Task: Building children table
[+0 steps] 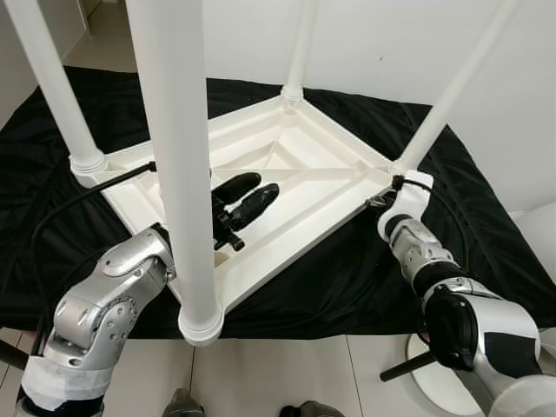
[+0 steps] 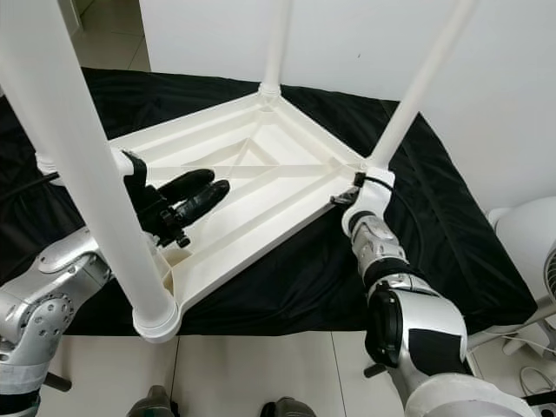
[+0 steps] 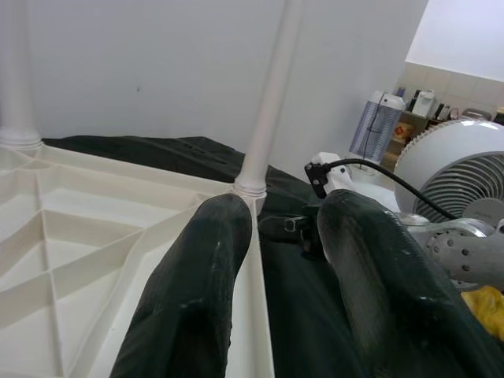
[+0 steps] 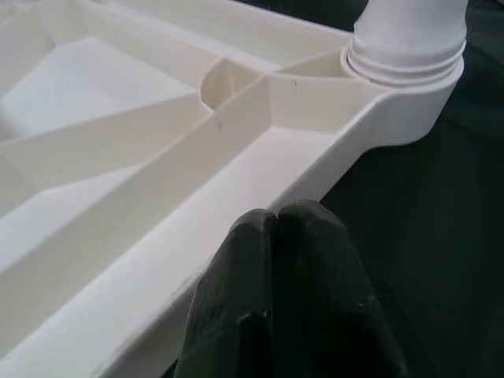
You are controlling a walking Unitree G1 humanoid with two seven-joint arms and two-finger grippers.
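A white children's table (image 1: 300,187) lies upside down on a black cloth (image 1: 347,278). Its legs point up: a near leg (image 1: 178,156), a left leg (image 1: 56,87), a far leg (image 1: 300,48) and a right leg (image 1: 452,87). My left gripper (image 1: 261,187) hovers over the ribbed underside just past the near leg, open, with nothing between its fingers (image 3: 197,291). My right gripper (image 4: 276,213) is shut, its tips at the outer rim beside the right leg's socket (image 4: 405,47). In the eye views its wrist (image 1: 408,195) sits at that corner.
A white wall stands close behind the table. A white fan (image 2: 530,234) and its base (image 1: 443,382) stand on the tiled floor to the right. A black cable (image 1: 78,200) runs across the cloth on the left. The near leg blocks part of my left arm.
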